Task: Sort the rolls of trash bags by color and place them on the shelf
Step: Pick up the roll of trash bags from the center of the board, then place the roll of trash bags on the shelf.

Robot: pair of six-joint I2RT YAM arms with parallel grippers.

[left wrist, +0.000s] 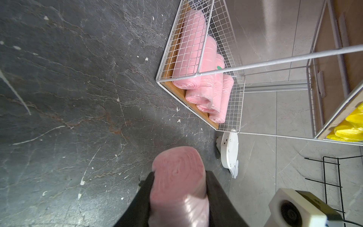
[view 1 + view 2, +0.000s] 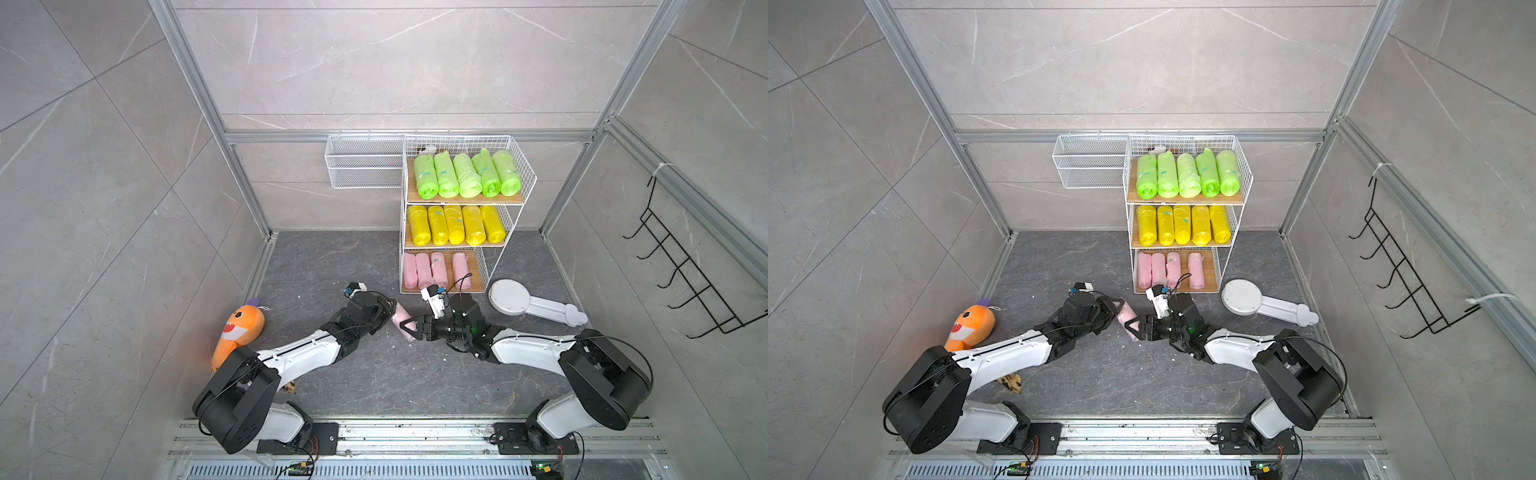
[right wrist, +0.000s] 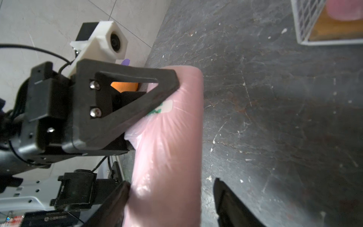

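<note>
Green rolls [image 2: 467,175], yellow rolls [image 2: 455,224]: five each, shelved. Pink rolls [image 2: 424,270]: four on shelf [image 2: 523,166]. Fifth pink roll [image 1: 177,167] clamped in left gripper [image 1: 177,188]; right gripper [image 3: 170,196] straddles it, jaws unclosed. Remaining: shelve it.

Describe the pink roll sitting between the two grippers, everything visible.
The pink roll is a soft cylinder of thin, glossy, crinkled plastic, with wound layers showing at its end in the left wrist view. A white-and-green sticker sits partly under a finger of the left gripper, which clamps it. The right gripper straddles its other end with jaws open: one finger touches, one stands clear.
</note>
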